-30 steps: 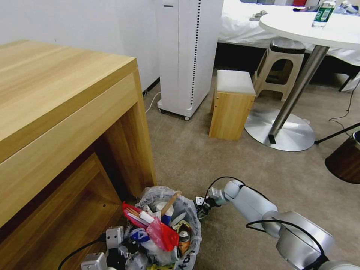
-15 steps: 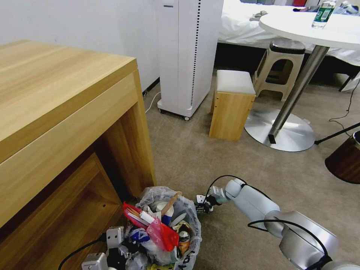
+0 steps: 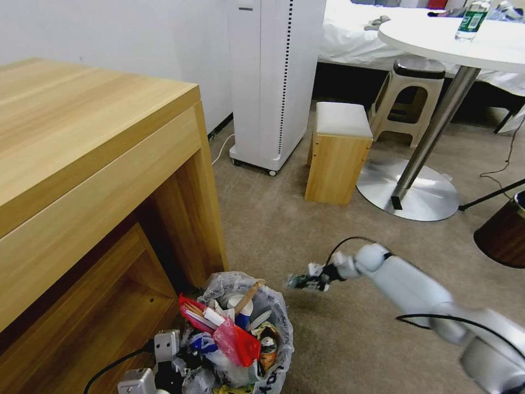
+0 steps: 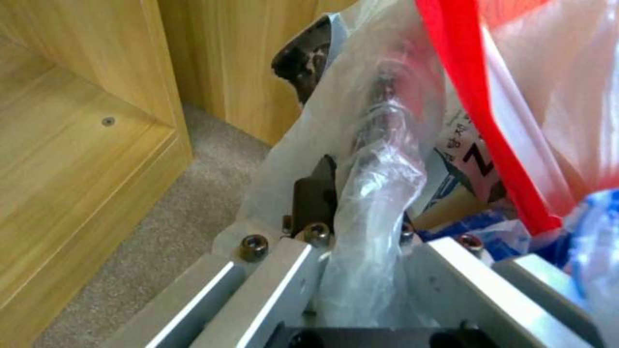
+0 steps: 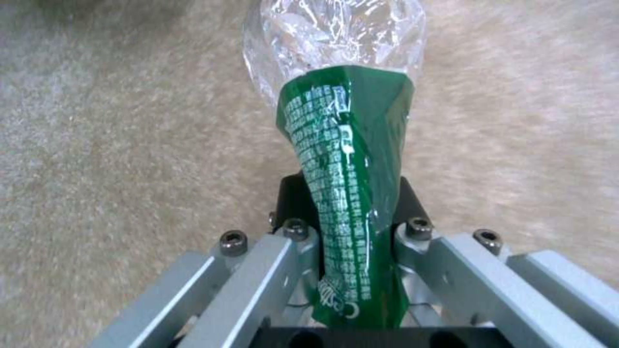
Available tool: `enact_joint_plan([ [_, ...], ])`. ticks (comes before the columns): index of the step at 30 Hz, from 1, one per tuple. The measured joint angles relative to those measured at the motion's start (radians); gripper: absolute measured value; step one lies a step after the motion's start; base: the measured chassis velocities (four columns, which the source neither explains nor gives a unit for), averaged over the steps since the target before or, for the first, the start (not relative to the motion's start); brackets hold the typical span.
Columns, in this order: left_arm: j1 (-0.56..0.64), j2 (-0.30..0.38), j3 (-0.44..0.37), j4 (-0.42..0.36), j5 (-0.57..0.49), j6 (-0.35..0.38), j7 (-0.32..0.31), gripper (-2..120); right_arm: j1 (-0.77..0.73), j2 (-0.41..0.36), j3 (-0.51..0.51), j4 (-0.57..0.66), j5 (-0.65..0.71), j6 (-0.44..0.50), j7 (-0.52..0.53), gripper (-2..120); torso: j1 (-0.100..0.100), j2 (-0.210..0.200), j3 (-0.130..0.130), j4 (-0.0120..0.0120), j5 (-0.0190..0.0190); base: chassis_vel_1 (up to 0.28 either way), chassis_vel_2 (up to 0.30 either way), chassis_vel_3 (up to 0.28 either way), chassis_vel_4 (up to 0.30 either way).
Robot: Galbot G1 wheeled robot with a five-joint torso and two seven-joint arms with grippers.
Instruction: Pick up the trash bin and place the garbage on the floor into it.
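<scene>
My right pincer (image 5: 348, 227) is pinching the green-labelled bottle (image 5: 345, 159), crushed flat between my fingers (image 5: 290, 232); its long axis runs straight out from the pincer, the clear crumpled end pointing away from my wrist. In the head view the right pincer (image 3: 314, 280) hangs in the air above the floor (image 3: 339, 230), and the bottle (image 3: 299, 282) points level toward the trash bin (image 3: 276, 320), which stands just beyond and below its tip, beside the wooden worktop (image 3: 82, 153). My left pincer (image 4: 351, 232) is pressed onto the bin's rim, the bunched liner bag (image 4: 377, 193) caught between my fingers (image 4: 313, 193), and a red wrapper (image 4: 477, 111) rises from the heaped garbage (image 3: 229, 334) just past it.
</scene>
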Motion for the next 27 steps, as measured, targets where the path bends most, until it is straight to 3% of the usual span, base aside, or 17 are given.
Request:
enact_joint_plan([
  [5, 0.006, 0.006, -0.008, -0.018, -0.007, 0.003, 0.0, 0, -0.026, -0.075, 0.057, 0.155, 0.075, -0.022, -0.014, 9, 0.0, 0.0, 0.0, 0.0002, -0.0004, 0.0, 0.0, 0.0, 0.0],
  [13, 0.018, 0.01, -0.018, -0.029, -0.01, 0.004, -0.001, 0, -0.077, -0.112, 0.14, 0.322, 0.133, -0.029, -0.041, 9, 0.0, 0.0, 0.0, 0.0, -0.0003, 0.0, 0.0, 0.0, 0.0],
  [17, 0.016, 0.006, -0.025, -0.027, -0.011, -0.001, -0.002, 0, -0.107, -0.149, 0.214, 0.562, 0.268, -0.058, -0.036, 9, 0.0, 0.0, 0.0, 0.0001, -0.0006, 0.0, 0.0, 0.0, 0.0],
  [27, 0.013, -0.025, -0.022, -0.003, -0.002, -0.002, -0.004, 0, -0.115, -0.189, 0.202, 0.85, 0.438, -0.116, -0.013, 9, 0.0, 0.0, 0.0, 0.0001, -0.0006, 0.0, 0.0, 0.0, 0.0],
])
